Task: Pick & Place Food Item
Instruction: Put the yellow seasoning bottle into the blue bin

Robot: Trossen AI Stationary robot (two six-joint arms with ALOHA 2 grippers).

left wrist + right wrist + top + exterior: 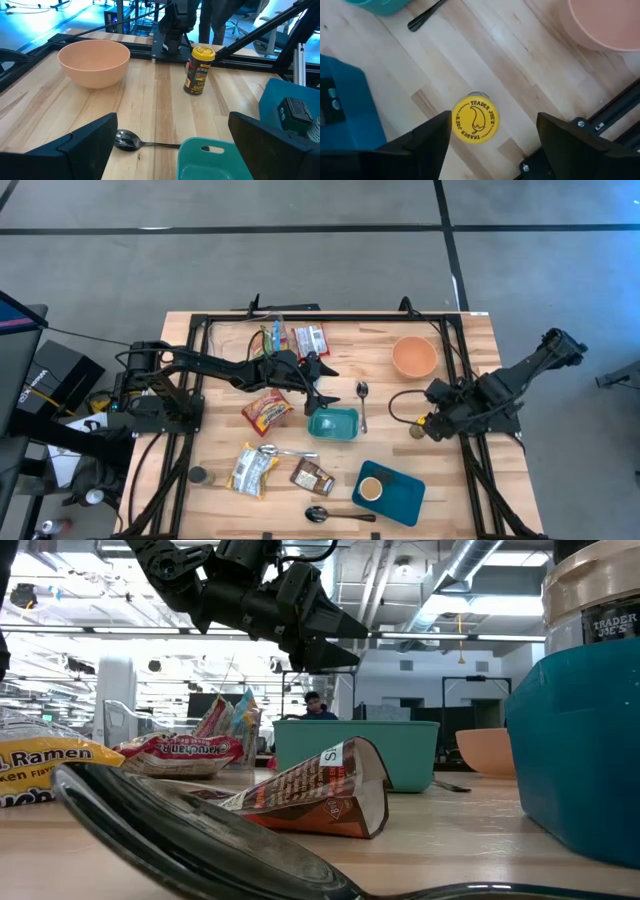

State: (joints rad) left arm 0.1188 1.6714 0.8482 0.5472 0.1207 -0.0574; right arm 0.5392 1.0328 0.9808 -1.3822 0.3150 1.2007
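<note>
Jar (475, 120) with the yellow lid is standing at centre frame between my right gripper's (490, 137) spread fingers, ungripped, while my left gripper (322, 392), open, is hovering over the teal tub (333, 423), so placing looks unfinished.

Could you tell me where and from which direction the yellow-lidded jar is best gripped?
Grip the jar around its round yellow lid, coming straight down from above. It stands upright on bare wood, clear of the peach bowl, and the open right gripper sits directly over it, fingers either side.
</note>
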